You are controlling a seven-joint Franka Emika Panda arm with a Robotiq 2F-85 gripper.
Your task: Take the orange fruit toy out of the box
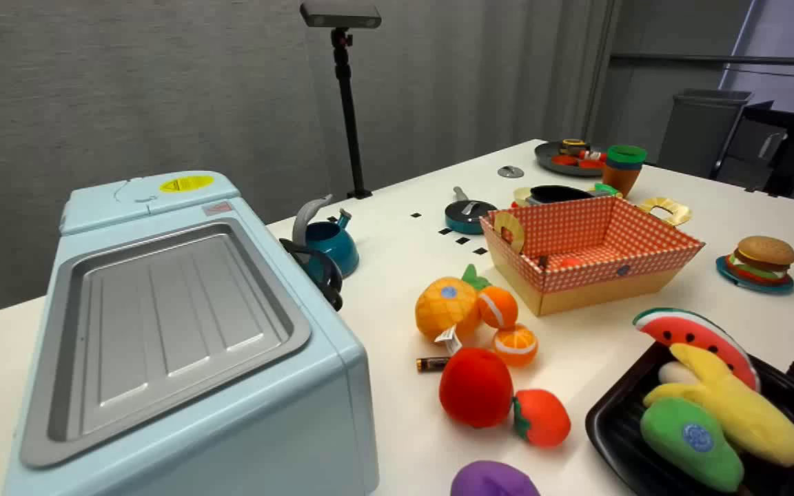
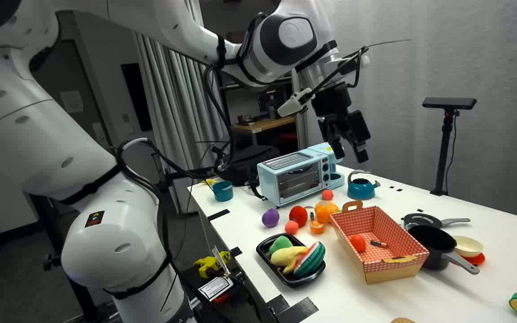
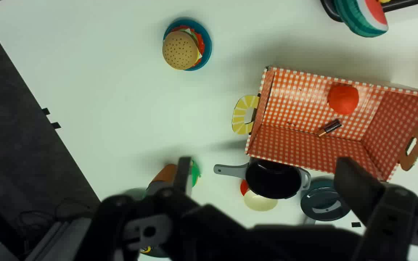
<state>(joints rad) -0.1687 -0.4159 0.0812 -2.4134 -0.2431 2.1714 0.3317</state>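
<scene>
The orange fruit toy is a small round orange-red toy (image 3: 343,99) on the floor of the box in the wrist view. It also shows inside the box in an exterior view (image 2: 358,243); only a sliver shows over the wall in an exterior view (image 1: 569,262). The box is a shallow red-orange checked tray with flared sides and tan outer walls (image 1: 604,295), also seen in an exterior view (image 2: 395,272) and the wrist view (image 3: 296,143). My gripper (image 2: 349,153) is open and empty, high above the table, apart from the box. Its spread fingers show in the wrist view (image 3: 267,175).
A dark battery (image 3: 329,128) lies in the box beside the toy. A black pot (image 3: 274,179) stands against the box's side. A black tray (image 2: 292,281) of toy produce, toy fruits (image 1: 476,387), a toy burger (image 3: 180,50) and a pale blue oven (image 2: 292,172) are around it.
</scene>
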